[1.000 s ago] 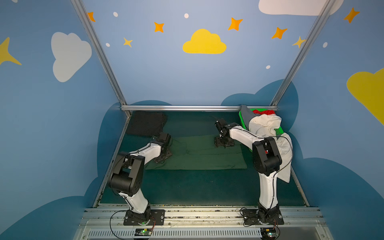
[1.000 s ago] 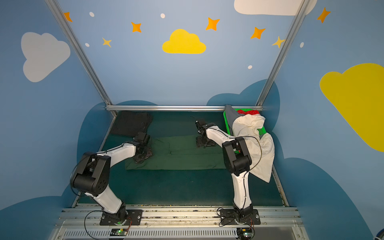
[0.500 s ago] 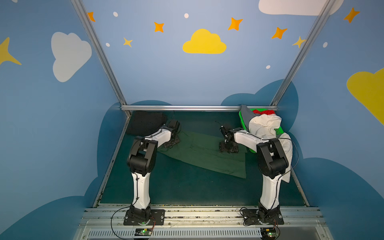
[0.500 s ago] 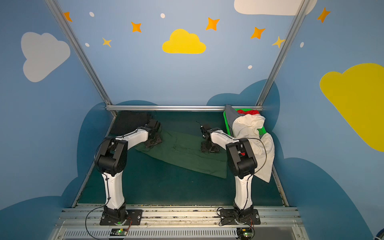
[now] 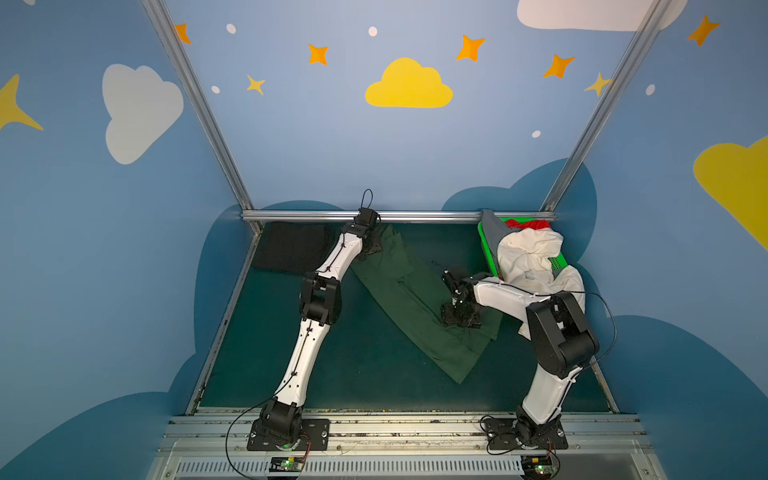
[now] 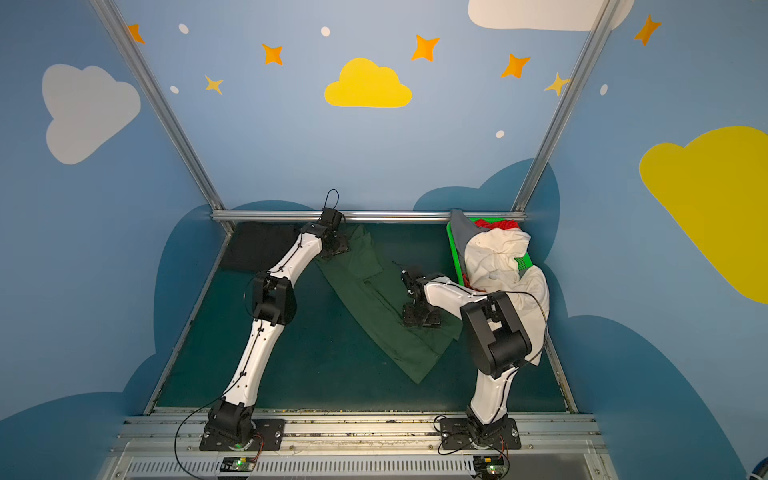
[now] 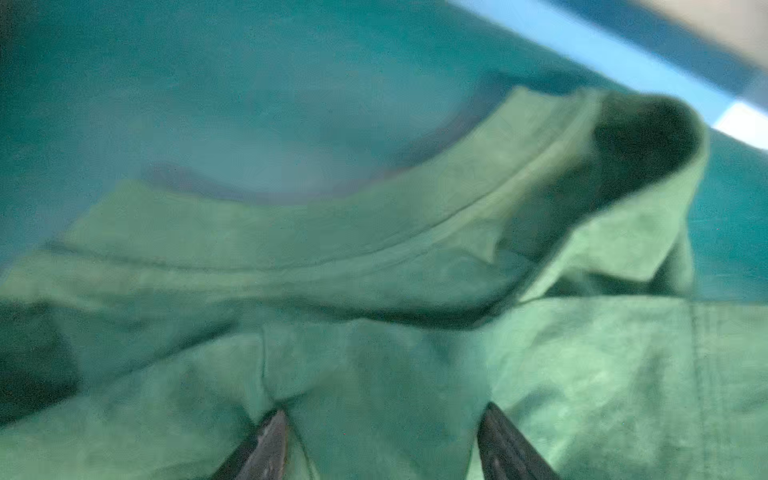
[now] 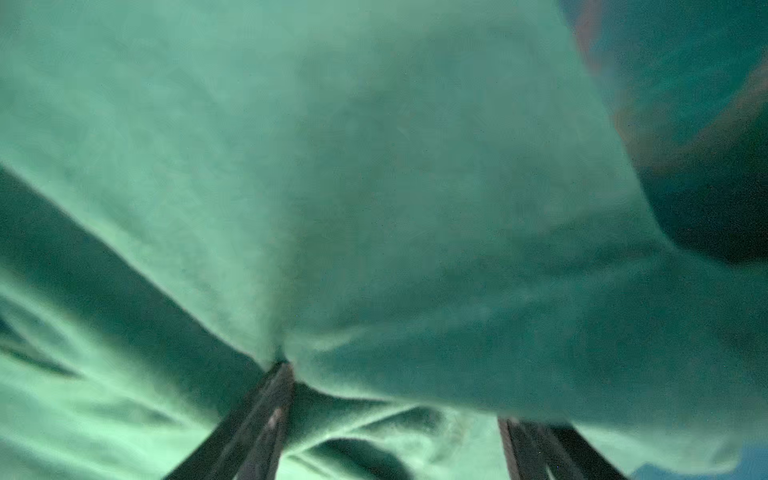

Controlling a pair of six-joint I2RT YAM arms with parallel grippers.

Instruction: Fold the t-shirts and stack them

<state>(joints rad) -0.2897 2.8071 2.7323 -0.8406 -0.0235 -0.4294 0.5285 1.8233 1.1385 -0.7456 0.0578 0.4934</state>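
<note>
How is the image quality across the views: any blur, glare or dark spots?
Both top views: sharp, evenly lit, no glare; the black tee nearly blends into the dark table. Left wrist view: motion-smeared, yet the green tee shows its collar seam. Right wrist view: soft throughout, cloth close up, fingers blurred.

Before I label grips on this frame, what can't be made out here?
Left gripper: wrist view blurred, own wrist hides the tips in both top views; grip on the dark green t-shirt unclear.
Right gripper: likewise; cloth covers one fingertip in its wrist view.
Basket: contents mostly under the cream-white t-shirt, both top views.
</note>
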